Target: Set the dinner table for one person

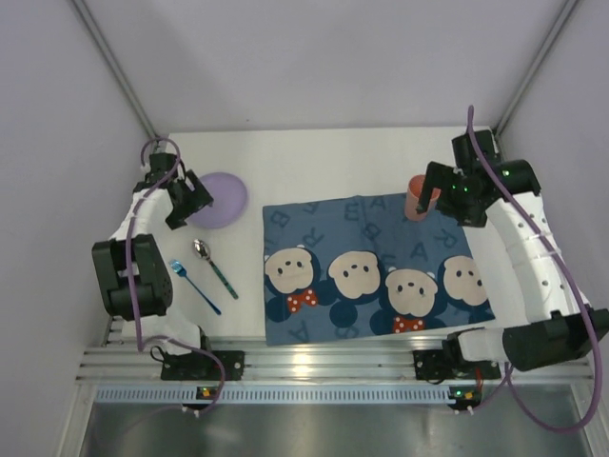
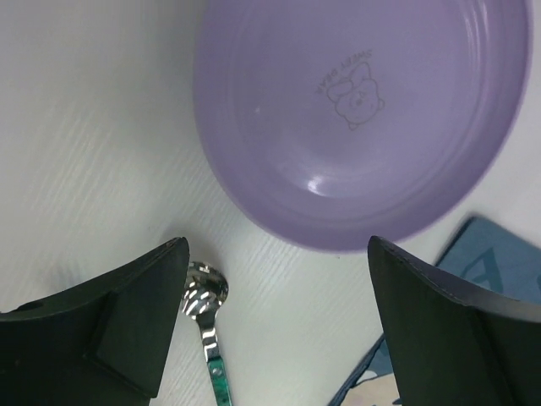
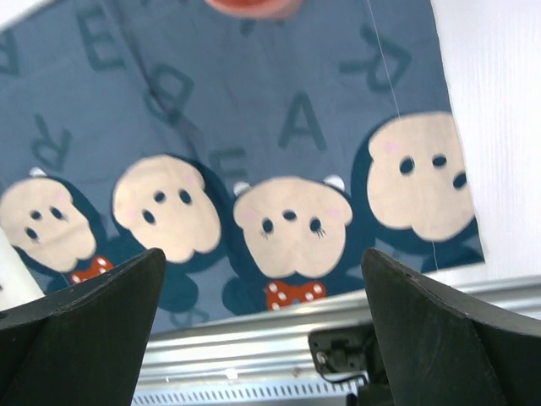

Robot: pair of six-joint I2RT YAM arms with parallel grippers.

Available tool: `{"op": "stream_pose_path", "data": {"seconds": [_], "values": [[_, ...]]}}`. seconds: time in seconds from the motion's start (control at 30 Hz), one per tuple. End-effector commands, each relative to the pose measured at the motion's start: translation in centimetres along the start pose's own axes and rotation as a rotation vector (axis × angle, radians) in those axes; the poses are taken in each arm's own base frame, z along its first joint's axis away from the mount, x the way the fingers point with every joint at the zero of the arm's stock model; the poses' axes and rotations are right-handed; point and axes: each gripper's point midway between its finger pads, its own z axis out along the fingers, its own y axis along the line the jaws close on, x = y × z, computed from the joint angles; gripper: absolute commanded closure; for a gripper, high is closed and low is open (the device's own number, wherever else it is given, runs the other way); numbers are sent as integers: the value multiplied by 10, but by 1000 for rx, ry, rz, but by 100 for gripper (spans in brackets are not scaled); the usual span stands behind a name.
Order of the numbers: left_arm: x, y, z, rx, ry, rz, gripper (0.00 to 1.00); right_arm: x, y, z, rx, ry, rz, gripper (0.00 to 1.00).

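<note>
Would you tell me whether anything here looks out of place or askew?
Nothing is spilled or damaged. The placemat lies slightly askew to the rail, and the purple plate, spoon and blue fork sit off it on the bare dinner table.

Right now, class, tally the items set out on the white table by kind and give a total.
Purple plate: 1
Red cup: 1
Spoon: 1
Blue utensil, probably a fork: 1
Blue placemat: 1
Total: 5

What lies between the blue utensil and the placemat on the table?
A metal spoon with a green handle lies there, shown in the top external view.
</note>
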Motion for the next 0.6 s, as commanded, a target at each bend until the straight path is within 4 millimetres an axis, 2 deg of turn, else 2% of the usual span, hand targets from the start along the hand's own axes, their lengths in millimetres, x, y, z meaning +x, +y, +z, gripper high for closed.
{"op": "stream_pose_path", "data": {"seconds": [0.0,0.03,0.07,0.13,0.23,0.37,0.43,0.5,0.53,0.57], "values": [[-15,-5,30,64,-21,-31,9,30,-14,-12,-10,8,8,0],[-14,-6,35,71,-9,-34,9,42,-21,-7,10,33,6,0],[-12,-4,46,66,12,-35,10,48,-25,-12,9,21,7,0],[-13,-4,55,68,32,-47,12,63,-34,-9,33,47,9,0],[-10,-3,71,60,54,-57,16,74,-42,-10,50,52,22,0],[-7,2,87,30,70,-65,21,78,-42,-10,49,52,41,0],[-9,0,91,42,61,-69,28,77,-42,-10,52,54,45,0],[-8,-4,94,64,69,-76,42,76,-42,-9,54,56,45,0],[-11,-6,96,73,64,-78,63,75,-41,-9,56,57,43,0],[-11,-8,97,81,65,-81,74,74,-41,-8,60,58,40,0]]}}
